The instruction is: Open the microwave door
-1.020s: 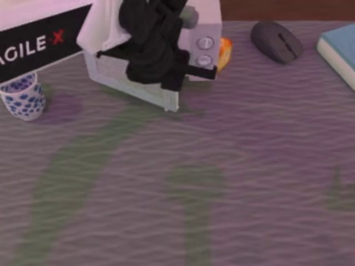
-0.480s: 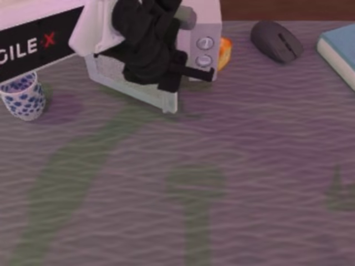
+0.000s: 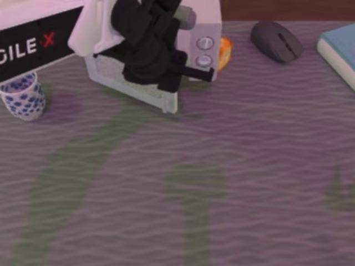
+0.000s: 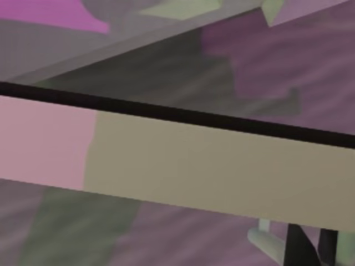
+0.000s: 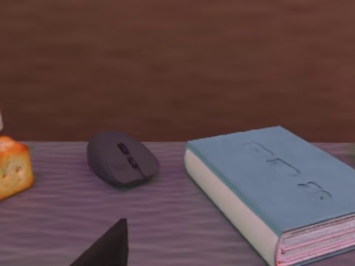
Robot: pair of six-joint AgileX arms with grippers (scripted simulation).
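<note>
At the top view's far left a white cup with blue dots (image 3: 23, 97) stands on the purple-and-green rippled counter (image 3: 222, 183), clear of the work. Right of it, at the back edge, sits the small boxy pale lavender-white microwave (image 3: 208, 22); its flat pale mesh-windowed door (image 3: 136, 88) is swung partly outward, free edge toward the counter's front. The left arm's black hand (image 3: 166, 83) hovers over that free edge; whether it is clenched cannot be told. The opening looks partly done, and the next move probably calls for swinging the door wider. An orange bread piece (image 3: 224, 52), a dark grey computer mouse (image 3: 275, 40) and a blue book (image 3: 338, 52) lie rightward, unobstructing. The right arm is parked off the top view.
</note>
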